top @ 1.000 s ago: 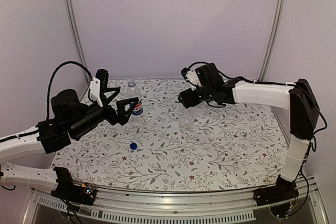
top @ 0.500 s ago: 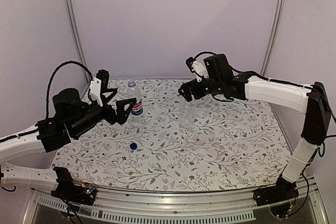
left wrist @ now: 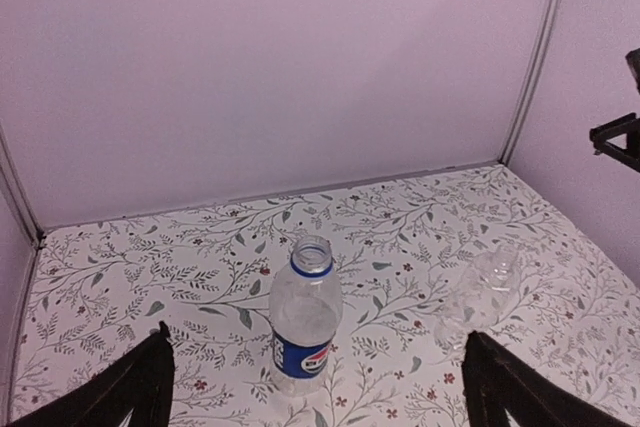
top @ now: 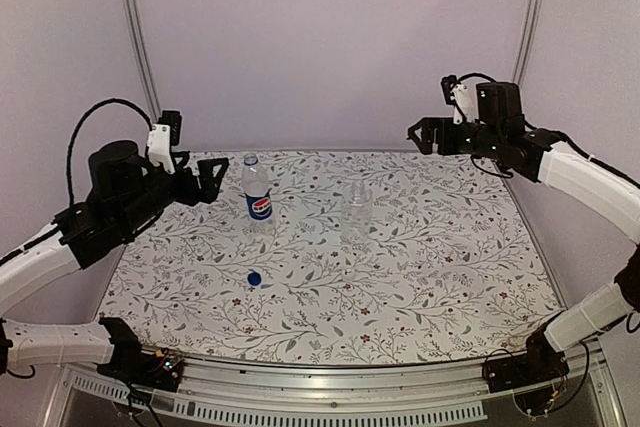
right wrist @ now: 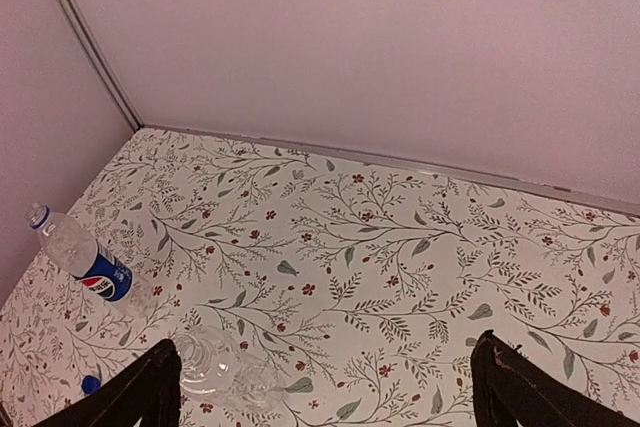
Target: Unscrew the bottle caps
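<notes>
Holding nothing, left fingers [left wrist: 140,392] and right fingers [right wrist: 140,395] gape.

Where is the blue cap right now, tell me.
In the top external view the blue cap lies loose on the table, left of centre, nearer the arm bases than the Pepsi bottle and apart from it.

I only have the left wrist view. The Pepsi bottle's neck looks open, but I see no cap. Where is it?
Observer: The top view shows the blue cap lying on the table, nearer the arm bases than the Pepsi bottle and apart from it.
Operator: And the right gripper?
Observer: The right gripper is open and empty, raised near the far right corner, well clear of the plain bottle.
</notes>
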`<state>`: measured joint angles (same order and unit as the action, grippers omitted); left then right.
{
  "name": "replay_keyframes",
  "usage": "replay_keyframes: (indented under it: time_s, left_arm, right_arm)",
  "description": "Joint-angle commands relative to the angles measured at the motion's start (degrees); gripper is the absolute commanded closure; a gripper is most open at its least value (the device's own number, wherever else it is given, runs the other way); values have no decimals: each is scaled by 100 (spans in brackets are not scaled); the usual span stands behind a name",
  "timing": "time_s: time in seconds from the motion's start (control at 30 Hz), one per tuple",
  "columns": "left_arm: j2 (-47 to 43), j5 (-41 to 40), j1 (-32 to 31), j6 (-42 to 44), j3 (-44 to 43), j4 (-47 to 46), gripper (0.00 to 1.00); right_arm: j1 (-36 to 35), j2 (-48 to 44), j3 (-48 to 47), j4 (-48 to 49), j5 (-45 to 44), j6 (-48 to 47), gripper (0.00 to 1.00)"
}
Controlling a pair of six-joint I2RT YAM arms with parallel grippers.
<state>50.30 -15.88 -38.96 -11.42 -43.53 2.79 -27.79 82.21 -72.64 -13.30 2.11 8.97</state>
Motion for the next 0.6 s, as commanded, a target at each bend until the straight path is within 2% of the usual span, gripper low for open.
replay_keyframes:
  time_s: [0.0,0.3,0.43,0.57]
  left_arm:
    - [-51,318,646,-158,-370,278,0]
    - [110,1451,1947,-303,-840,280,0]
    - [85,1526,2059,-143,-865,24,0]
    - [-27,1540,2062,142,-812,-120,0]
  right_arm:
    - [386,-622,281,-108,132,279,1]
    - [923,-1195,315,-353,147,286,1]
    - [925,-1345,57,-542,68,33,1]
    - [924,-1692,268,-377,52,-119,1]
